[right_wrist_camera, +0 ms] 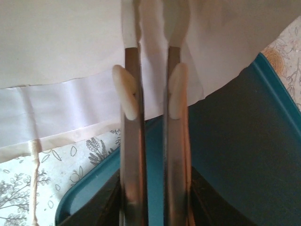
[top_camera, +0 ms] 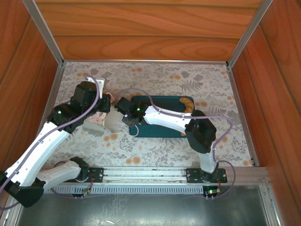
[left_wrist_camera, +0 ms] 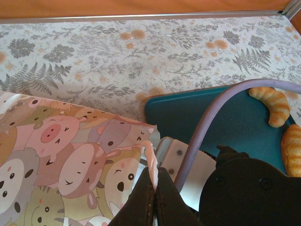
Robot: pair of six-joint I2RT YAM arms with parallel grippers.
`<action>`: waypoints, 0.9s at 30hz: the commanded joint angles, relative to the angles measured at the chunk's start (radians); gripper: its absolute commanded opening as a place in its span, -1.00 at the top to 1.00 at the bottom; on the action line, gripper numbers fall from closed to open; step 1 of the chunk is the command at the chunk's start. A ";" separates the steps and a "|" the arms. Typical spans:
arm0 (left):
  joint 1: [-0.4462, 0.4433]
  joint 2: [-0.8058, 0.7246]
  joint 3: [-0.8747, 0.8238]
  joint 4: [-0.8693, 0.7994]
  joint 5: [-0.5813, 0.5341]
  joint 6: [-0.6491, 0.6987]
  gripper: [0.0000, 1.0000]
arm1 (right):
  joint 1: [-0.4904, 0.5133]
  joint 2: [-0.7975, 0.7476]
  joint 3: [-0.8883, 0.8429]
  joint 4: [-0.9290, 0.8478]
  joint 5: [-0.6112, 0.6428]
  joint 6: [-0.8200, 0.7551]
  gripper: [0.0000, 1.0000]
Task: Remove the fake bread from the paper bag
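The paper bag [top_camera: 113,125] lies on its side left of the teal tray, its cartoon-animal side [left_wrist_camera: 70,155] facing the left wrist camera. My left gripper [top_camera: 104,105] [left_wrist_camera: 154,184] is shut on the bag's twisted cord handle [left_wrist_camera: 149,157]. My right gripper [top_camera: 118,117] [right_wrist_camera: 154,19] reaches into the bag's white inside [right_wrist_camera: 61,42]. Its fingers [right_wrist_camera: 131,141] stand a narrow gap apart and their tips are hidden in the paper. Fake bread lies on the tray: a croissant [left_wrist_camera: 272,106] [top_camera: 188,104] and a ridged roll [left_wrist_camera: 292,149].
The teal tray [top_camera: 160,133] [left_wrist_camera: 188,108] [right_wrist_camera: 235,141] sits mid-table under the right arm, on a leaf-print cloth [top_camera: 155,75]. Wooden walls and metal rails [top_camera: 146,61] box in the table. The right arm's purple cable [left_wrist_camera: 207,122] arches over the tray.
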 commanded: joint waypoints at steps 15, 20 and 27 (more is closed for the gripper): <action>0.005 0.002 0.022 0.005 -0.025 -0.005 1.00 | -0.010 -0.260 -0.062 -0.180 -0.203 0.302 0.59; 0.004 0.006 0.025 0.004 -0.019 -0.006 1.00 | -0.036 -0.359 -0.156 -0.185 -0.390 0.427 0.56; 0.004 0.003 0.028 0.005 -0.017 -0.010 1.00 | -0.061 -0.375 -0.240 -0.194 -0.651 0.515 0.54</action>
